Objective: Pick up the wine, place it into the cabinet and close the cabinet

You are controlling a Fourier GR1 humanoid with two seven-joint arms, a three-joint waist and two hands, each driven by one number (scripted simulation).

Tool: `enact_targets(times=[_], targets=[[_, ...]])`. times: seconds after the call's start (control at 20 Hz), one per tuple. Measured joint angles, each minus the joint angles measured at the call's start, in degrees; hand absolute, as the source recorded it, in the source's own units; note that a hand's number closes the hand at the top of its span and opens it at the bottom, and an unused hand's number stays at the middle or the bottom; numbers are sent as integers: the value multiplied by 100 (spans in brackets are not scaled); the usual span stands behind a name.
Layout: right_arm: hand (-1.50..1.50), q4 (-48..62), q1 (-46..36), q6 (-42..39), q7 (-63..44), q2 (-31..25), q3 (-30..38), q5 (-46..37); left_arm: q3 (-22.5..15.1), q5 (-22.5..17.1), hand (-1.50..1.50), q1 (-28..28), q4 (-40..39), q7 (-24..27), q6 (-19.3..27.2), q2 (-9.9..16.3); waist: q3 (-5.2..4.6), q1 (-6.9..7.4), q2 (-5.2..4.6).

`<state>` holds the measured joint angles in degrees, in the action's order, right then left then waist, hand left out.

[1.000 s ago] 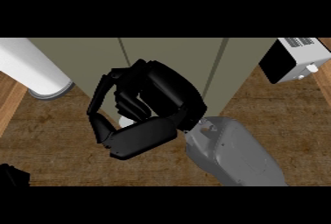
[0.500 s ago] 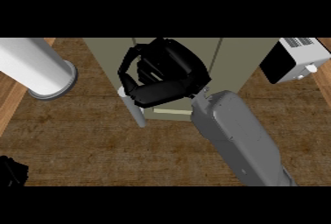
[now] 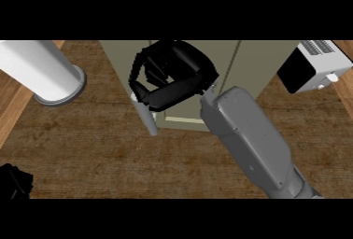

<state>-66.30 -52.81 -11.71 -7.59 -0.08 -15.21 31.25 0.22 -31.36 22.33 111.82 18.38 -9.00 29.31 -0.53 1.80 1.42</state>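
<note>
Fingers of right hand curl shut over cabinet, wine unseen.

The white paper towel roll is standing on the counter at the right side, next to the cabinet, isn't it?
Not quite. The head view shows the white paper towel roll standing on the counter at the left side, next to the cabinet. The thing at the right is a white and black toaster oven.
</note>
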Motion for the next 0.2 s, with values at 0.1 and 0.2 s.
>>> enact_targets(times=[0.1, 0.2], targets=[[150, 142, -46, -232, 128, -32, 32, 19, -12, 10, 150, -52, -11, -25, -24, -4, -10, 28, 12], [150, 255, -126, -287, 128, -9, 56, 23, -1, 22, 150, -91, -37, -29, -47, -11, -7, 28, 12]])
